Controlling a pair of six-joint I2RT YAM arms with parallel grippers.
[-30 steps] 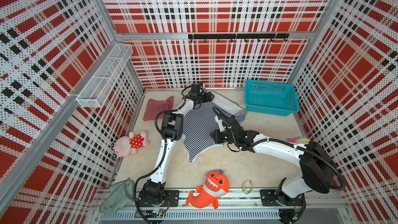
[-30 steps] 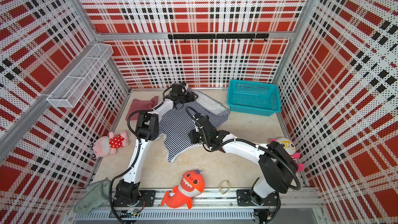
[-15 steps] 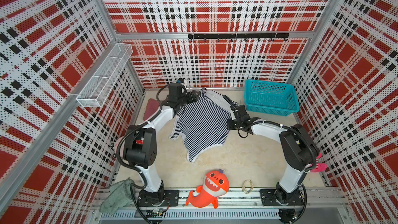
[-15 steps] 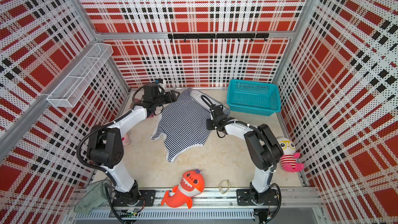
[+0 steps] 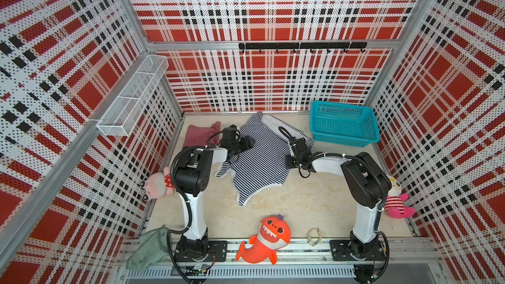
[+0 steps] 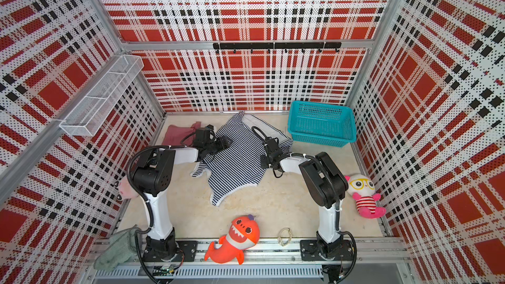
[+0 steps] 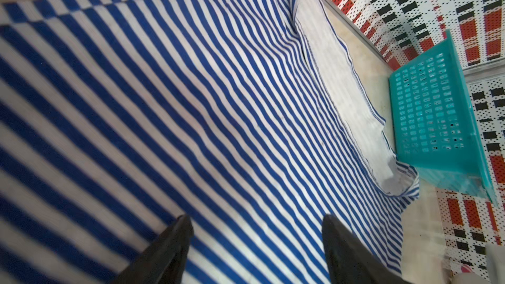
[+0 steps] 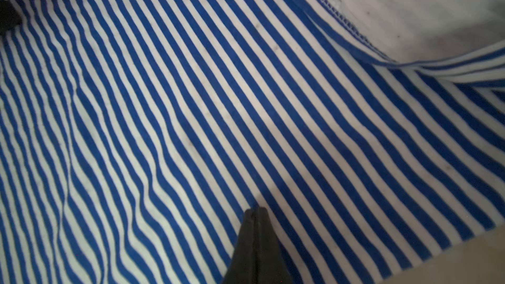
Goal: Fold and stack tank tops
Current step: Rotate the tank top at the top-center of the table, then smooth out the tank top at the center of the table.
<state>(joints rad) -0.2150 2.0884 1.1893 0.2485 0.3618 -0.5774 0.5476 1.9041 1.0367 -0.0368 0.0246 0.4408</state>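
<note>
left pincer (image 7: 257, 221): stands apart, black fingers (image 7: 175, 241) spread wide with nothing between them; hangs low over blue-and-white stripes.
right pincer (image 8: 257, 211): pressed together to a single point, with no cloth seen caught in it; sits on or just above the stripes, cannot tell which.
striped tank top (image 5: 259, 165): lies spread at the centre of the surface, running from 12 o'clock down toward 6; carries the left pincer over its 9 o'clock side and the right pincer over its 3 o'clock side; shows a pale inner face turned out at 1 o'clock and a small curled flap at 8 o'clock, in both top views (image 6: 235, 168).
rose tank top (image 5: 196, 135): lies bunched at 10 o'clock in the back corner, just beside the striped one, partly hidden by the left arm's wrist.
surface (image 5: 300, 200): beige, bare around 5 o'clock.
basket (image 5: 344, 124): teal, at 2 o'clock against the back wall, near the pale flap.
orange shark plush (image 5: 269, 239): at 6 o'clock, on the front edge.
pink plush (image 5: 158, 184): at 8 o'clock, behind the left arm.
white-and-pink doll (image 5: 396, 198): at 4 o'clock.
grey-green towel (image 5: 147, 247): at 7 o'clock, over the front rail.
</note>
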